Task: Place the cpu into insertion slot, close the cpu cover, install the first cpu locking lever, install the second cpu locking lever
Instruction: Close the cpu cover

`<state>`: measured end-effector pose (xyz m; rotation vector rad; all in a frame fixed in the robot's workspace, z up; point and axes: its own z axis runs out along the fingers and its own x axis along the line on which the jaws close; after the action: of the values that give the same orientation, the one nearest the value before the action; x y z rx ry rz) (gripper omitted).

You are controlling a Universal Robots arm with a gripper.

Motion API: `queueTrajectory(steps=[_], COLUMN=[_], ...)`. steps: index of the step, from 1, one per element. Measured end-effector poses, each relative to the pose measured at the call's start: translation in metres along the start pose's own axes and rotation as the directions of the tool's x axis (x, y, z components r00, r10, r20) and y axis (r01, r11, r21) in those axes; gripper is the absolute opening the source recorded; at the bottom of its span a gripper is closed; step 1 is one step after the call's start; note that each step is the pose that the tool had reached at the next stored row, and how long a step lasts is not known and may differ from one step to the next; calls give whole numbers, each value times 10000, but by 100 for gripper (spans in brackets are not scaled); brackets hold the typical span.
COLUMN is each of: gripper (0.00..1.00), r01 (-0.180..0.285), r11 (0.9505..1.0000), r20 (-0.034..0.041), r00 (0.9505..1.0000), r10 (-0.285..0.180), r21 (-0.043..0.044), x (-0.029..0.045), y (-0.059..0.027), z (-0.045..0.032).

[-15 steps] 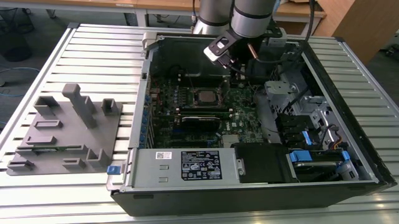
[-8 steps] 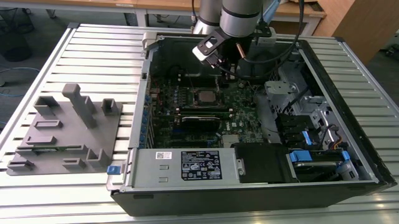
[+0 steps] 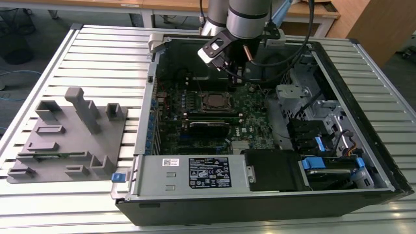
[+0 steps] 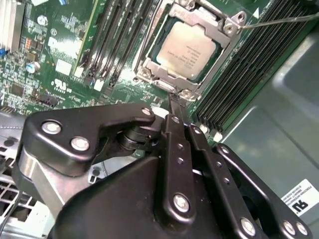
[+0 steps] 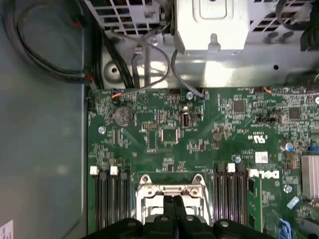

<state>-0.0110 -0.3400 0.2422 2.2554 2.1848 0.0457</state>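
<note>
Silver slatted table (image 3: 91, 53) bears the open case (image 3: 260, 210); claw (image 4: 173, 102) beside the cpu (image 4: 185, 50).

Silver-grey robot arm (image 3: 247, 14) reaching steeply down from above, wrist tilted, black gripper (image 4: 177, 105) pointing downward, its two slim fingers (image 4: 175, 144) pressed flat together

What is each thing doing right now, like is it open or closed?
cpu: lying flat in the insertion slot.
cpu cover: down, framing the cpu.
locking lever: sticking out past the cover's corner; latched or not, cannot tell.
end effector: shut, tip by the cover's edge.
computer case: open, insides showing.
</note>
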Motion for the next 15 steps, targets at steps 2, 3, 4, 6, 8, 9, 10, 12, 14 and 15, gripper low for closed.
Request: queueTrajectory(steps=[2,3,4,6,8,9,10,12,14,15], gripper=[11,11,11,11,11,11,11,11,11,11], r01=[-1,-1,-1,-1,1,1,0,0,0,0], r11=[10000,10000,10000,10000,10000,10000,10000,10000,10000,10000], r20=[7,7,7,5,3,2,4,2,4,4], r00=[10000,10000,10000,10000,10000,10000,10000,10000,10000,10000], r10=[1,1,1,1,-1,-1,0,0,0,0], r21=[71,72,73,73,65,61,59,57,58,57], x=[0,0,0,0,-1,-2,-2,-4,-6,-6], y=[0,0,0,0,-26,-47,-71,-120,-163,-181], z=[0,0,0,1,3,5,8,18,31,40])
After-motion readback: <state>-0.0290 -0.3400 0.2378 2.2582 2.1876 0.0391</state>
